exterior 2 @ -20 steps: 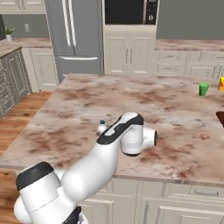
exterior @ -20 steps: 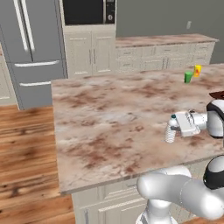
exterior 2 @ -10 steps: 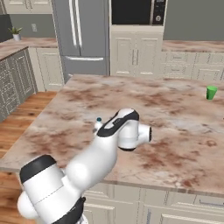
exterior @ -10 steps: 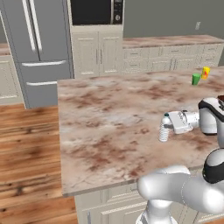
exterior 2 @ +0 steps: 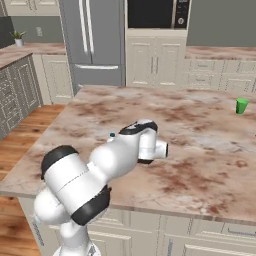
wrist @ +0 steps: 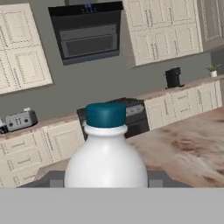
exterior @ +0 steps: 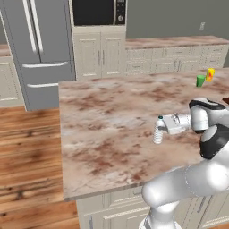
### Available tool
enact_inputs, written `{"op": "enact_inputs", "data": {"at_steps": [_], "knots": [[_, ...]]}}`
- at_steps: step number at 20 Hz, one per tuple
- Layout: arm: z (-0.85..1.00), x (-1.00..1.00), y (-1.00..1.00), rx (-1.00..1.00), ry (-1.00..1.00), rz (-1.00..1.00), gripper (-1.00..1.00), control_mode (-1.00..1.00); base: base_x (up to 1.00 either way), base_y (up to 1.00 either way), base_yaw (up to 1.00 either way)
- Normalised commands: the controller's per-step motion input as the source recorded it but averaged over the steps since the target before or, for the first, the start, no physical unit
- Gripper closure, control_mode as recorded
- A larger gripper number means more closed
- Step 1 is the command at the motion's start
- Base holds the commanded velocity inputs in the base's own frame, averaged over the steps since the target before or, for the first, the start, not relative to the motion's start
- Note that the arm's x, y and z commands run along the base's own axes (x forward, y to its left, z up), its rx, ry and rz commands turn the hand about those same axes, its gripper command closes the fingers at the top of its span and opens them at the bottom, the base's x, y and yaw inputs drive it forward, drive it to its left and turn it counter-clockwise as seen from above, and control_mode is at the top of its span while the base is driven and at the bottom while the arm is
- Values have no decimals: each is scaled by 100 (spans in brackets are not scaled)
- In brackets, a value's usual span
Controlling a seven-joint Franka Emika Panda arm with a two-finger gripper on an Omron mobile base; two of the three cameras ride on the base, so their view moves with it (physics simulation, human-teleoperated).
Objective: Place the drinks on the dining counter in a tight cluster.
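Observation:
My gripper [exterior: 161, 127] is shut on a small white ribbed water bottle [exterior: 158, 132] with a teal cap, holding it upright by the body just over the dining counter [exterior: 103, 116], near its front right part. In the hand view the bottle [wrist: 107, 162] stands close between the fingers [wrist: 56, 180], with the marbled slab [wrist: 192, 148] behind it. From the right base side the arm hides the bottle's body, and its cap [exterior 2: 112, 135] peeks out above the counter [exterior 2: 200, 145]. The maroon bottle and the white "T" bottle are out of view.
A small green cup [exterior: 200, 81] and a yellow-orange cup [exterior: 209, 74] stand at the counter's far right; the green cup [exterior 2: 241, 106] shows again there. A fridge [exterior: 40, 44] and wall cabinets lie beyond. A toaster [wrist: 19, 120] and stove [wrist: 127, 113] sit on the far wall.
The whole picture has shifted in both base views, so the base has turned slightly to the left. The bottle stays in the gripper throughout.

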Motion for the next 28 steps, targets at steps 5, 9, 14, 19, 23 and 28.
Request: {"op": "enact_inputs", "data": {"at_steps": [5, 9, 14, 19, 23, 28], "knots": [[-42, 20, 16, -7, -13, 5, 100, -100, 0, 0, 0], [-35, 21, 5, 0, -3, 2, 100, -100, 0, 0, 0], [-32, 15, 5, -1, -2, 1, 100, -100, 0, 0, 0], [-34, 6, 5, -8, -7, 0, 100, -100, 0, 0, 0], [-37, 5, 8, -13, -8, 0, 100, -100, 0, 0, 0], [-41, 1, 10, -13, -11, 0, 100, -100, 0, 0, 0]]}}
